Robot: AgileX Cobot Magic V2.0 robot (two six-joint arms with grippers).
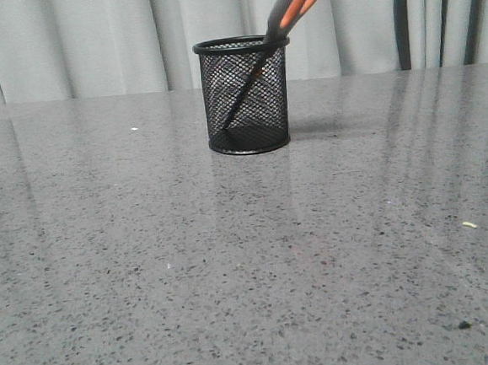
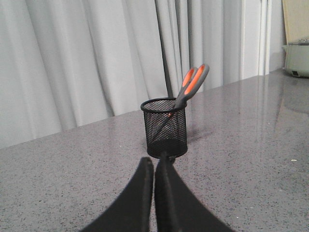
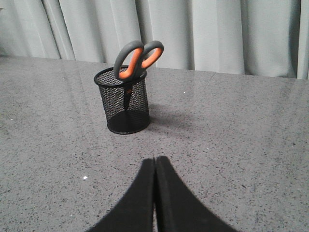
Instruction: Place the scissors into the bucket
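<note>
You have the scissors point(image 1: 296, 5) standing in the bucket point(image 1: 245, 96), blades down and handles up. In the front view the bucket sits upright on the grey speckled table point(image 1: 250, 258), a little back from the middle, with pale curtains point(image 1: 72, 44) behind it. The dark blades run down through the mesh toward about 7 o'clock, their tip near the base on that side. The grey and orange handles lean out over the rim toward 1 o'clock and pass beyond the upper edge of the front view, so their ends are cut off there.

Neither arm appears in the front view. From your left wrist camera, the left gripper point(image 2: 154, 166) has its two dark fingers point(image 2: 137, 198) pressed together with only a thin seam between them, and nothing is held. The bucket stands at 12 o'clock from those fingertips, well beyond them and not touching them. The scissors rise out of it tilted toward 1 o'clock.

From your right wrist camera, the right gripper point(image 3: 155, 164) is likewise closed up tight on nothing, fingers point(image 3: 174, 203) meeting along a narrow line. Here the bucket lies at about 11 o'clock from the fingertips, clearly apart from them, with bare table between. Both handle loops show above the rim, resting against its right side.
</note>
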